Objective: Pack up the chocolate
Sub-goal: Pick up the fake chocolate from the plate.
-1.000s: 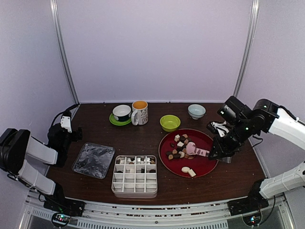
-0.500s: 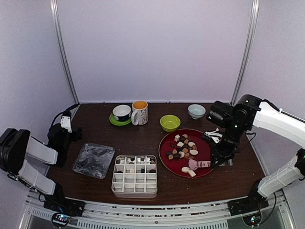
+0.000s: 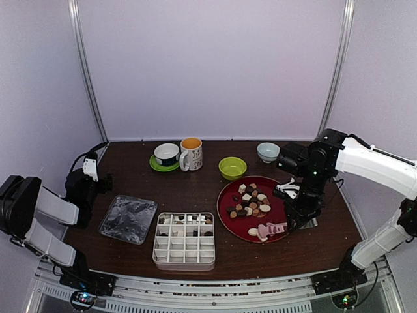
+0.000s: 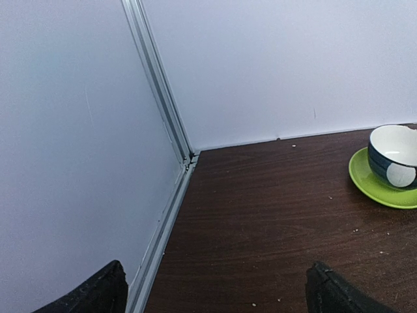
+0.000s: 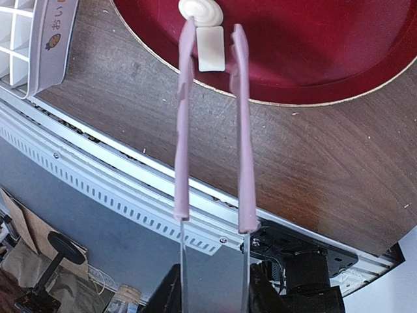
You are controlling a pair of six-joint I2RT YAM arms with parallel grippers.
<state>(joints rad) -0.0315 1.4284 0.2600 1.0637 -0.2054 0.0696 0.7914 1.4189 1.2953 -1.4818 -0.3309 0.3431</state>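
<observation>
The right wrist view shows the slim pink plastic tongs [image 5: 242, 130], clamped in the right gripper [image 3: 295, 218], straddling a cream-white square chocolate [image 5: 210, 49] at the near rim of the round red plate [image 5: 313, 52] (front right of the table). The left gripper [image 4: 218, 293] gapes wide by the left edge.

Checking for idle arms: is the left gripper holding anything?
No, the left gripper stands wide open above the table, with nothing between its jaws.
</observation>
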